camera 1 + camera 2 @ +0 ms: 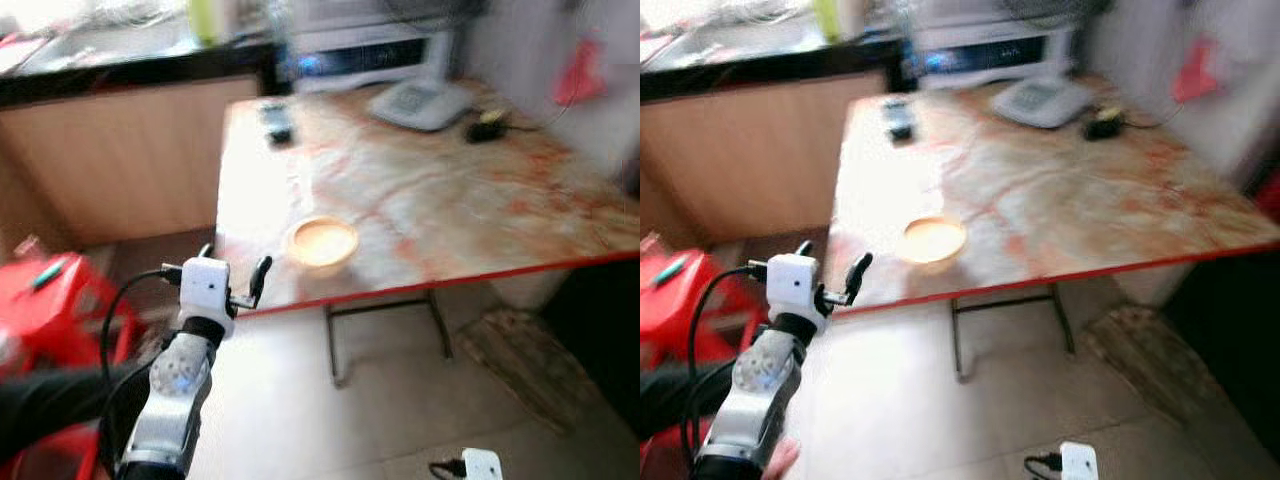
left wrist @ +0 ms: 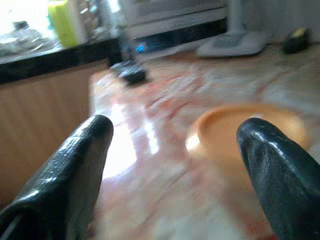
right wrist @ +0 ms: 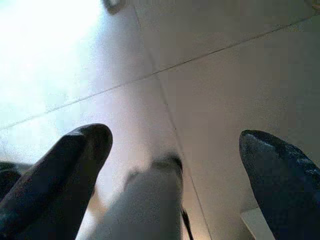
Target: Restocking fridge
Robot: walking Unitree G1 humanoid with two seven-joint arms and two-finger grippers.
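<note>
The left gripper point(image 1: 233, 270), fingers spread and empty, hung at the table's point(image 1: 480, 215) near edge, just short of the orange bowl point(image 1: 322, 241). The right gripper point(image 3: 175, 150), also spread, pointed floorward. A grasp of the bowl seemed likely next, calling for a short forward reach.

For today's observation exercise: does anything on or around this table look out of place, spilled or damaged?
Nothing looks spilled or broken, though the frames are blurred. The orange bowl sits upright near the table's red front edge, and the left gripper, fingers open, is beside that edge.
</note>
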